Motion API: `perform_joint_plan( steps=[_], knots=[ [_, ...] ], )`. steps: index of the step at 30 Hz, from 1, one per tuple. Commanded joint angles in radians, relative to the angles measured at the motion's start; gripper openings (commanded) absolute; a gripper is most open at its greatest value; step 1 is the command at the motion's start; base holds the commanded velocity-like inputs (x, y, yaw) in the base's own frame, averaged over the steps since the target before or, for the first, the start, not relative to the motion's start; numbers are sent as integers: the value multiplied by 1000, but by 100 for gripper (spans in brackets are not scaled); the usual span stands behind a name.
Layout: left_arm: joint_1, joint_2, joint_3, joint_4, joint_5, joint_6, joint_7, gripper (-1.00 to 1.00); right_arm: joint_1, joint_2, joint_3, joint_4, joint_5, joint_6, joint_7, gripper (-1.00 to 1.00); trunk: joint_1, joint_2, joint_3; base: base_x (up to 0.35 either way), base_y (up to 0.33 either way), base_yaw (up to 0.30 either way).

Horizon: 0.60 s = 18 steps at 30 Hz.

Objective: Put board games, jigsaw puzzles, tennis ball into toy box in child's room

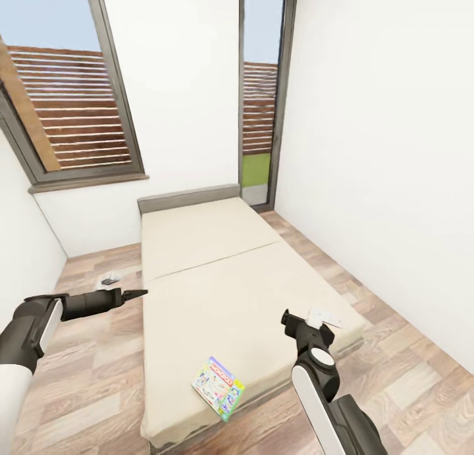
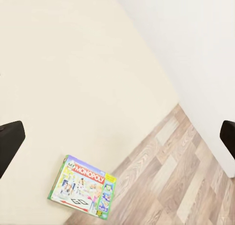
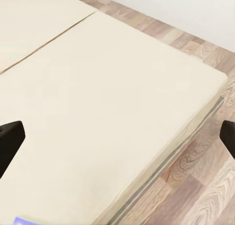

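The left gripper (image 1: 139, 292) hangs over the floor beside the bed (image 1: 217, 270), fingers (image 2: 11, 142) spread and empty, the game (image 1: 218, 387) lies flat near the bed's foot edge between both arms, and the right gripper (image 1: 287, 321) hovers above the bed's corner, fingers (image 3: 10, 139) likewise wide apart, holding nothing.

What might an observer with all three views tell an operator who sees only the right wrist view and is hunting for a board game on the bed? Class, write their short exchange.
Operator: There's a blue sliver at my picture's edge. Is that a game?
Observer: Yes. A board game lies flat near the foot edge of the bed; its cover reads Monopoly.
Operator: Where is the other arm's tool?
Observer: The left tool hovers at the bed's left edge, fingers apart, holding nothing.
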Motion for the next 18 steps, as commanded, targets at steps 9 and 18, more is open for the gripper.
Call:
perform_joint_plan(
  steps=[9, 18],
  knots=[
    [-1, 0, 1, 0, 3, 10, -1, 100, -1, 0, 2, -1, -6, 7, -7, 100, 1, -2, 6, 0, -210, 264],
    [-1, 0, 1, 0, 3, 10, -1, 100, -1, 0, 3, -1, -6, 9, -7, 100, 1, -2, 14, -2, -20, 264]
  ],
)
